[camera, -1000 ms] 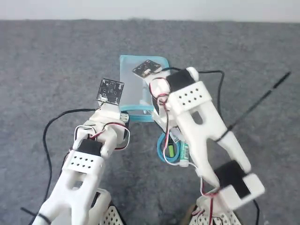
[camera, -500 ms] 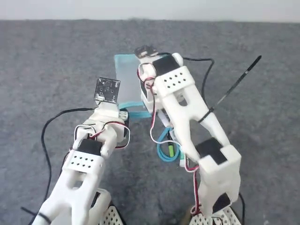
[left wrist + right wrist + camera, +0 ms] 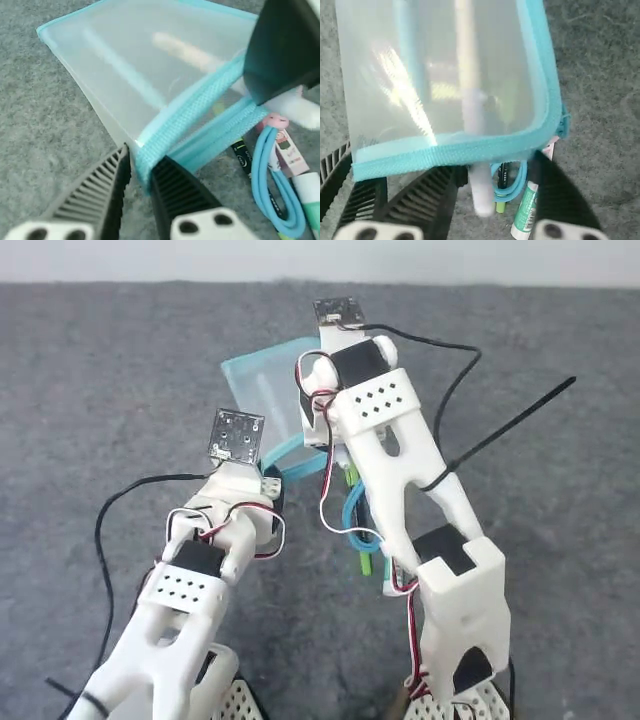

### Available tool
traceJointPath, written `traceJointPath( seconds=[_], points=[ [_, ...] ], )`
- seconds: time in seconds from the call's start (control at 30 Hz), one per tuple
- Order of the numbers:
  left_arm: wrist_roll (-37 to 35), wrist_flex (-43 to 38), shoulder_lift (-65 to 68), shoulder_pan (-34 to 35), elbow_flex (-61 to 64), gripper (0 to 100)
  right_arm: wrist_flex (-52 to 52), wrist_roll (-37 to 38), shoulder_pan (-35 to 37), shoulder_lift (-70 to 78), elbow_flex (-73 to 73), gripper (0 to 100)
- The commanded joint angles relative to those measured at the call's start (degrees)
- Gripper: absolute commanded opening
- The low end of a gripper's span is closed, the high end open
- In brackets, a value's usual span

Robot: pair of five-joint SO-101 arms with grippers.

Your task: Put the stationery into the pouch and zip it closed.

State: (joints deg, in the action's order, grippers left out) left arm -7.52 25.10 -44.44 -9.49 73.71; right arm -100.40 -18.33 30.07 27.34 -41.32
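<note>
Pouch open, wht pen partly in

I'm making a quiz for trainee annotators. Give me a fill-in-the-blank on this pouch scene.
The left claw grips the ___ by its zip edge.
The pen poking from the pouch is ___.
The coiled cable lying outside the pouch is ___.
Missing words: pouch; white; blue.
</note>
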Motion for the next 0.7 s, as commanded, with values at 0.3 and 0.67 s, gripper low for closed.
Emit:
traceJointPath(
  seconds=[0.3, 0.67],
  points=[
    [-0.5, -0.8, -0.6, 2.0, -0.3, 1, -2.5, 13.0, -2.8, -4.4, -1.8, 28.5],
    [-0.7, -0.9, -0.6, 4.1, -0.6, 1, -2.2, 15.1, -8.4, -3.3, 4.4, 28.6]
  ],
)
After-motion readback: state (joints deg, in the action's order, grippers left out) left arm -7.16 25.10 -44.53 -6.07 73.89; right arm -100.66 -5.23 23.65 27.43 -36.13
